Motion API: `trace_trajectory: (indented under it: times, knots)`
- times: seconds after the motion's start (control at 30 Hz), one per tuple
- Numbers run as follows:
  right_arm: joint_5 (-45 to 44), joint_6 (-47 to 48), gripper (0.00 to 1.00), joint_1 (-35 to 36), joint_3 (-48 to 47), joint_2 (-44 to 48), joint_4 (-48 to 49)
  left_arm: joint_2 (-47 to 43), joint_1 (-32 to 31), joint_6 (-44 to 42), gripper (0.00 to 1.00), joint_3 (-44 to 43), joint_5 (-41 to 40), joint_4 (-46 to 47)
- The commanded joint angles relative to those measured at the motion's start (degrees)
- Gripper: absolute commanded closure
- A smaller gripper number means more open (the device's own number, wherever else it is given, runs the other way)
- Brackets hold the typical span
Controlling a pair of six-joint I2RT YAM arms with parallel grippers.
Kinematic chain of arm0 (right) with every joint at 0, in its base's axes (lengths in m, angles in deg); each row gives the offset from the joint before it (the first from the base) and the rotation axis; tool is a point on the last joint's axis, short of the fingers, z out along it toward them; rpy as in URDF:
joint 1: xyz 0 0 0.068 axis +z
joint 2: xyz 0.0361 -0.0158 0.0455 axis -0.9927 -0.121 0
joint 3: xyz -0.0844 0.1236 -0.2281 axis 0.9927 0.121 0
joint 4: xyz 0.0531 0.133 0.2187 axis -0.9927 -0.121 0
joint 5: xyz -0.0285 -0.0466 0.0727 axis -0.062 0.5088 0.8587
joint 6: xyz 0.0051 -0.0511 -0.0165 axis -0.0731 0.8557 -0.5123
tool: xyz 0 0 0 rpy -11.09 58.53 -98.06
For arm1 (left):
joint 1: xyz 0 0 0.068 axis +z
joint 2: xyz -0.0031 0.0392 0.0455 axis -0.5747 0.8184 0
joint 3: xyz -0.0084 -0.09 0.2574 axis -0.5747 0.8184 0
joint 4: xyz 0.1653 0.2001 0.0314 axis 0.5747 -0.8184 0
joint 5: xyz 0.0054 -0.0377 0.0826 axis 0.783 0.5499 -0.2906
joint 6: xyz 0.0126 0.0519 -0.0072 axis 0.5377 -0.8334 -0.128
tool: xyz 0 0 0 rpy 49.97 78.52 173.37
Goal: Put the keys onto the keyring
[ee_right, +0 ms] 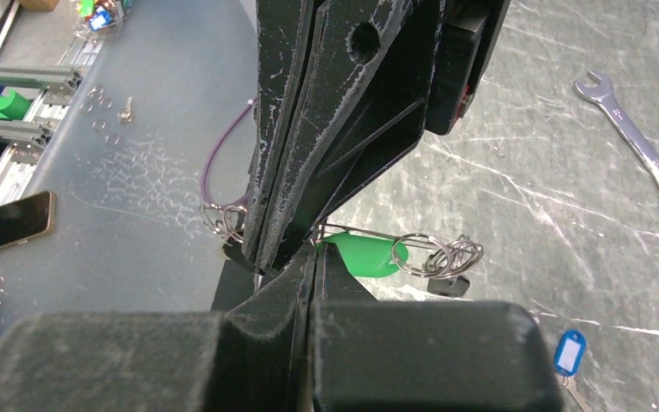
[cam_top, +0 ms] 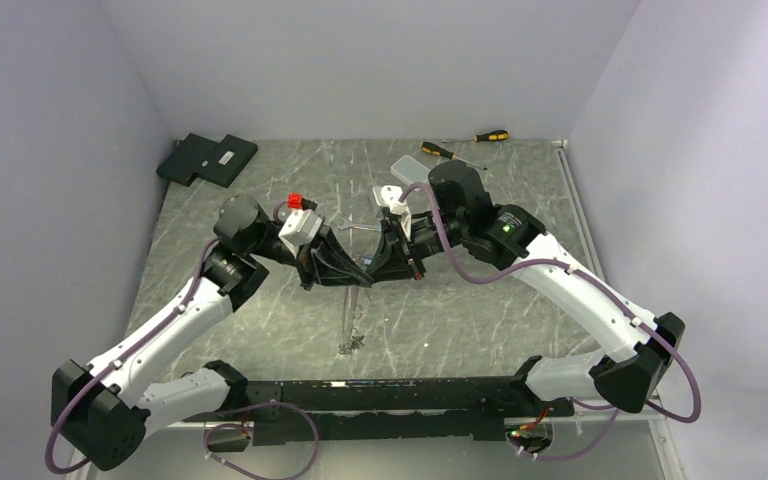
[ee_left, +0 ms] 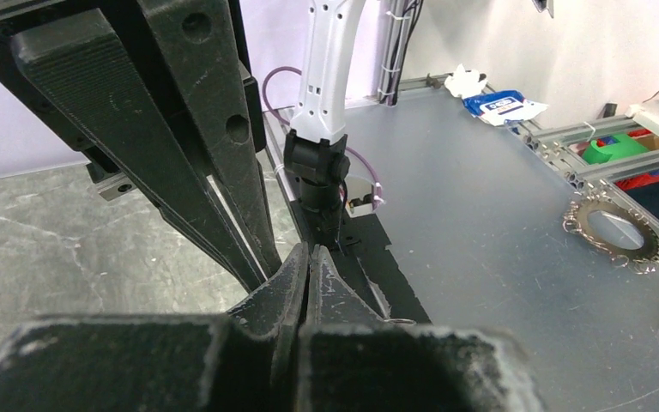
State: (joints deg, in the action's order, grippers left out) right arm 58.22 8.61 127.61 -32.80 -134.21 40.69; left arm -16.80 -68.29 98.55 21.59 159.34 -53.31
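The right gripper (ee_right: 311,256) is fully shut, with its fingertips pressed against those of the left gripper (ee_right: 263,262), which is also fully shut and comes in level from the left side. Nothing can be seen between the right gripper's own pads. The thin grey keyring (ee_right: 369,233) leaves the meeting point level with the left gripper's tips, and more wire loops show on their far side. So the left gripper looks to be the one pinching it, though the contact itself is hidden.

Just past the right fingertips, to their right, sits a green tag (ee_right: 369,256). The keyring band runs over it, with its long axis crosswise to the right fingers and pointing away to the right. Further along that line, small split rings (ee_right: 456,251) are bunched on the band, and a dark key (ee_right: 446,285) hangs beneath them.

Well apart, lower right of the right gripper, a key with a blue tag (ee_right: 569,350) lies loose on the table (ee_right: 523,197). The right arm is nearer to it, so fetching it probably falls to that arm. Furthest out lies a silver spanner (ee_right: 631,142).
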Motion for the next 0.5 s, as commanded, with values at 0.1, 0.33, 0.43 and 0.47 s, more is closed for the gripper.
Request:
trace_trajectory:
  times: [0.1, 0.33, 0.43, 0.47]
  knots:
    - [-3.7, 1.2, 1.0, -0.43, -0.19, 0.8, 6.16, -2.66, -1.53, -13.89, 1.0, -5.23, -4.35, -19.1]
    - [-2.33, 1.22, 1.0, -0.45, 1.16, -0.02, 4.43, -4.19, -1.53, -19.03, 1.0, -4.83, -9.27, -22.54]
    - [-1.56, 1.62, 1.0, -0.43, 1.32, -0.51, 3.19, -5.05, -1.54, -21.31, 1.0, -4.47, -10.84, -23.95]
    - [-1.38, 1.68, 1.0, -0.43, 1.41, -0.41, 2.95, -5.28, -1.51, -22.27, 1.0, -4.59, -11.4, -25.14]
